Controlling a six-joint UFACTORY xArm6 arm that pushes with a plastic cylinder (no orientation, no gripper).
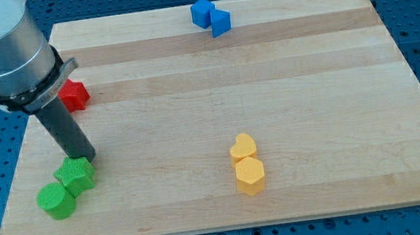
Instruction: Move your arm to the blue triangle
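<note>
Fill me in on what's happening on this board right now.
My tip sits at the view's lower left, right against the green star-shaped block, with a green round block beside it. The blue triangle block I'm meant to reach lies far off at the view's top, touching a blue cube-like block. Nothing is being pushed toward it yet.

Your arm enters from the view's top left, its grey cylindrical body leaning over the bench (286, 84). The dark rod slants down and rightward. Your tip (87, 159) rests at the bench's lower-left part.
</note>
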